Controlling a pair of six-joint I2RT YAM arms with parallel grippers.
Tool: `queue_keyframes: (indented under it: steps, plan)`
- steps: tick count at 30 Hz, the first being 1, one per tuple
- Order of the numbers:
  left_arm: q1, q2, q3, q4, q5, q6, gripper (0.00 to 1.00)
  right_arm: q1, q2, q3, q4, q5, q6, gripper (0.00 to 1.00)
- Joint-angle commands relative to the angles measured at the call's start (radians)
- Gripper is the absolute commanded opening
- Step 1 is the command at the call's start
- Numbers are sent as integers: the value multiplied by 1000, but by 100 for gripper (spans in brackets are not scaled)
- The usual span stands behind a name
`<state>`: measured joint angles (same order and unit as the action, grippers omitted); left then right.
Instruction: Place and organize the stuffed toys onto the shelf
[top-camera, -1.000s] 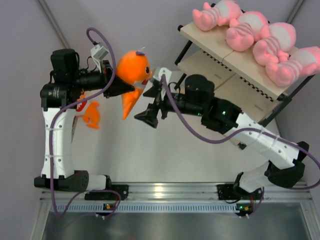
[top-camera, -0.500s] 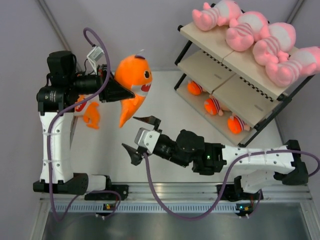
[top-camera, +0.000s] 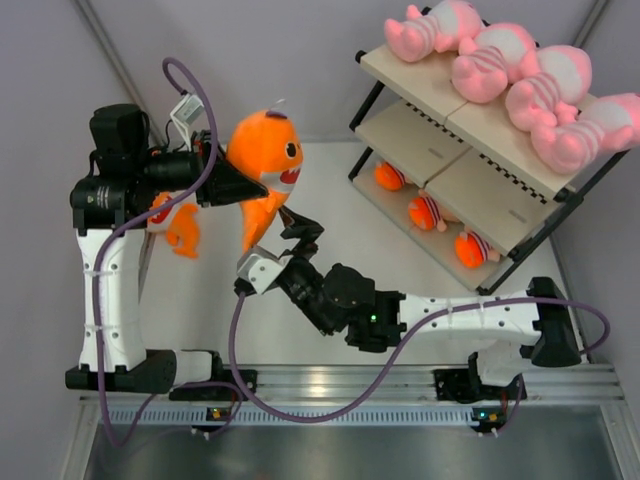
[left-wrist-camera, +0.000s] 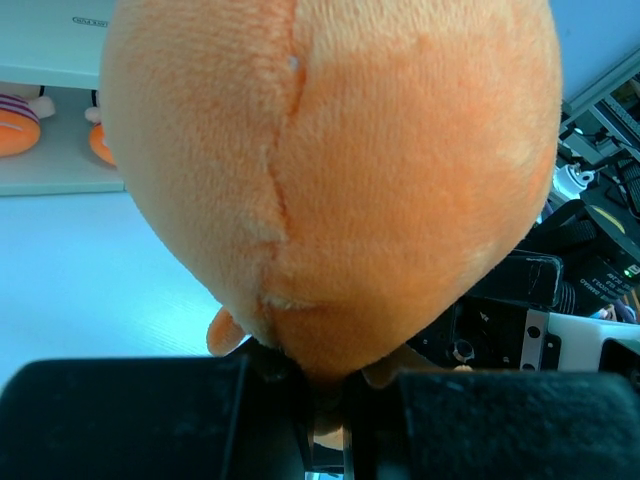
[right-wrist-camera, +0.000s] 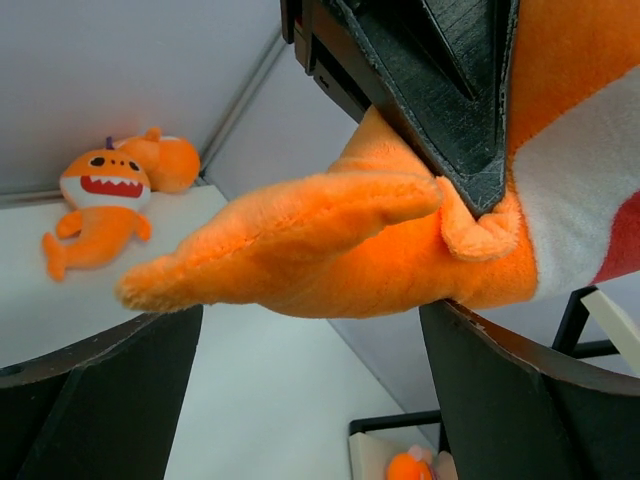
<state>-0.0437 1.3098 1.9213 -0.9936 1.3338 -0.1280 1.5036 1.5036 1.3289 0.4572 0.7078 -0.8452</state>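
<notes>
Obscuring left tool (left-wrist-camera: 325, 425): orange plush (left-wrist-camera: 330, 180)

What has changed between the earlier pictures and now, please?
The right arm pulled away from the cream three-tier shelf toward the near edge; its open right gripper dipped, then rose to straddle the tail of the toothy orange plush creature. The left gripper, shut on that toy, shifted slightly toward the near edge. The shelf and its pink striped plush figures stayed put.

light: bright, even | shadows: faint | glare: rail (top-camera: 320, 381) | blur: orange stuffed toy (left-wrist-camera: 330, 180)
</notes>
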Motion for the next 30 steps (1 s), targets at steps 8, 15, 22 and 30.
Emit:
queue_keyframes:
  steps: [8, 15, 22, 30]
  plan:
    - [-1, -23, -48, -2, 44, 10, 0, -14, 17, 96, 250, 104, -51, 65]
    - [-1, -21, -108, 0, -27, 39, 0, -13, -45, 58, 267, 110, -3, 4]
    - [-1, 5, -173, 0, -264, 97, 55, -38, -147, 10, -3, 125, -22, 0]
    - [-1, 49, -147, 0, -844, 119, 90, -288, -131, 216, -761, 54, 161, 0]
